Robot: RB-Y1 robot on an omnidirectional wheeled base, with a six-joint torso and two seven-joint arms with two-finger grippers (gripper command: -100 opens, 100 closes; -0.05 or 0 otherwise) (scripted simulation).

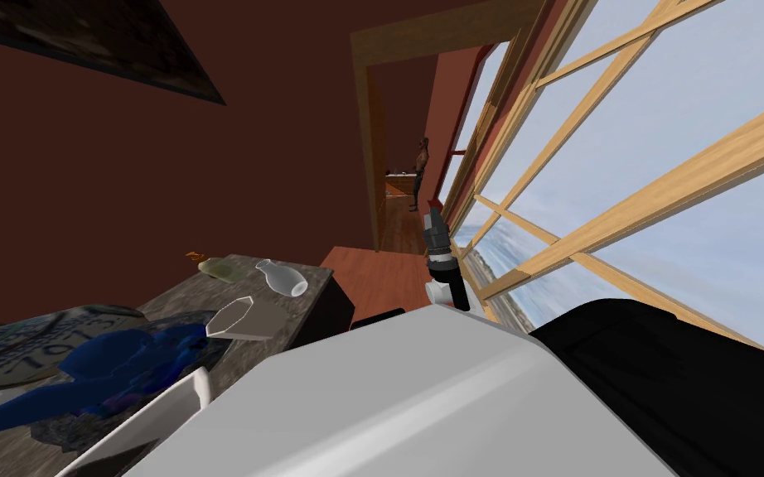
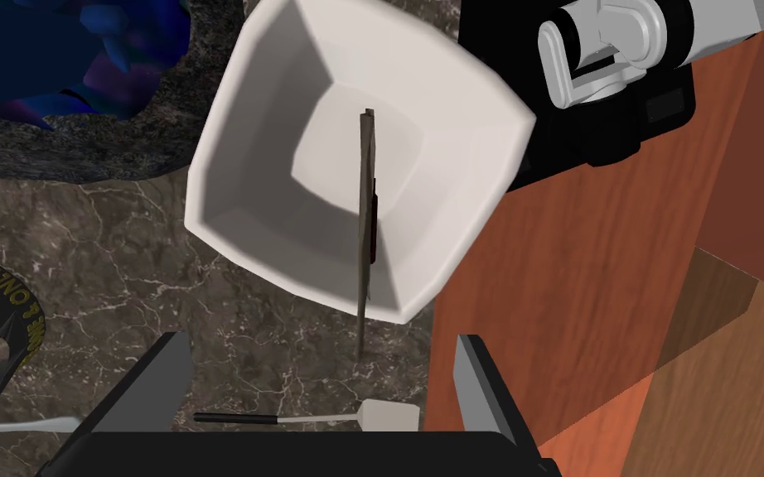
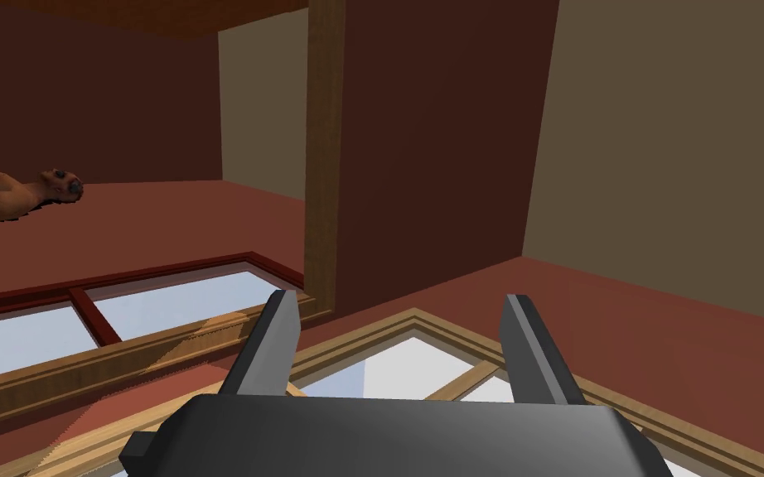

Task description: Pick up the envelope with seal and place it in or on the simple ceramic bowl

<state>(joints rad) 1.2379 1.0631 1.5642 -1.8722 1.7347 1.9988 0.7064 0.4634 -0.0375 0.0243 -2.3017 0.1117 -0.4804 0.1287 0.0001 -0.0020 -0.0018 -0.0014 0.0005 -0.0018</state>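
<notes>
My left end effector (image 2: 320, 339) is open, with the envelope (image 2: 365, 207) edge-on over the bowl (image 2: 239, 207); I'd lift straight up, well clear of its rim.

My left gripper (image 2: 322, 341) hangs open over a white bowl (image 2: 248, 166); the envelope (image 2: 365, 215) stands edge-on in it.

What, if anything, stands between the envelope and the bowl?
Nothing visible does. The envelope, seen edge-on, lines up with the hollow of the bowl, ahead of the open left pincer, whose fingers do not touch it. Whether it rests on the bowl cannot be told.
</notes>
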